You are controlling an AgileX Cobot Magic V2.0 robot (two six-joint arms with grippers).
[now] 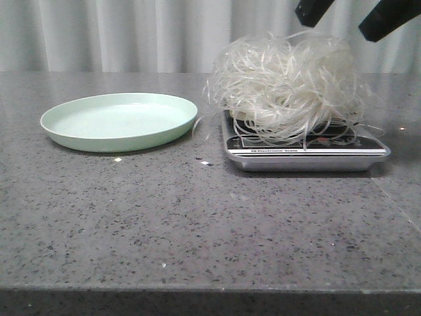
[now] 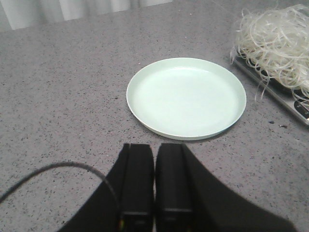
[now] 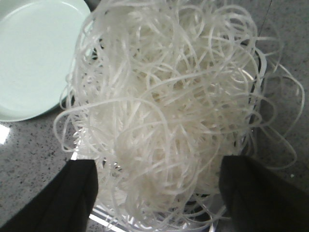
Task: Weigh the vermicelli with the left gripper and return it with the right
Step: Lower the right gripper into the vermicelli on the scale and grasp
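Note:
The vermicelli (image 1: 286, 85), a big loose tangle of whitish strands, lies piled on the silver kitchen scale (image 1: 306, 155) at the right. It also shows in the right wrist view (image 3: 169, 101) and the left wrist view (image 2: 275, 46). The pale green plate (image 1: 118, 122) stands empty at the left; it also shows in the left wrist view (image 2: 186, 99) and the right wrist view (image 3: 34, 53). My right gripper (image 3: 157, 179) is open, its fingers spread wide above the vermicelli; its fingertips (image 1: 310, 12) show at the top of the front view. My left gripper (image 2: 154, 150) is shut and empty, back from the plate.
The grey speckled stone table (image 1: 197, 224) runs to a front edge. A pale curtain (image 1: 131, 33) hangs behind. A thin black cable (image 2: 53, 169) loops beside my left gripper.

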